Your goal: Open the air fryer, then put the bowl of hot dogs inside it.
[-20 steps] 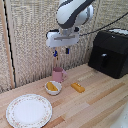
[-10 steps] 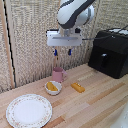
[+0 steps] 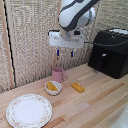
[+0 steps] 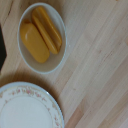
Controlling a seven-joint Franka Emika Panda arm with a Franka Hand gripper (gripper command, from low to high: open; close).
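**Arm hanging high, drawer not yet pulled**

The gripper (image 3: 65, 52) is hovering well above the counter (image 3: 100, 100), its two blue-tipped fingers (image 3: 58, 52) standing apart and holding nothing. It is sitting over the pink mug (image 3: 59, 75) and the bowl (image 3: 53, 88), well apart from the air fryer (image 3: 110, 52) at the exterior view's right. The fryer's drawer is looking closed, with the handle (image 3: 103, 62) sticking out toward the arm, so the opening step is probably the one waiting.

The bowl is resting near the plate (image 3: 29, 110), beside a loose orange piece (image 3: 77, 87).

The exterior view is giving the fryer and the arm's height. The wrist view is missing both, but is showing the bowl (image 4: 42, 39) from above, with the hot dogs (image 4: 41, 35) lying side by side, and the plate's patterned rim (image 4: 30, 95).
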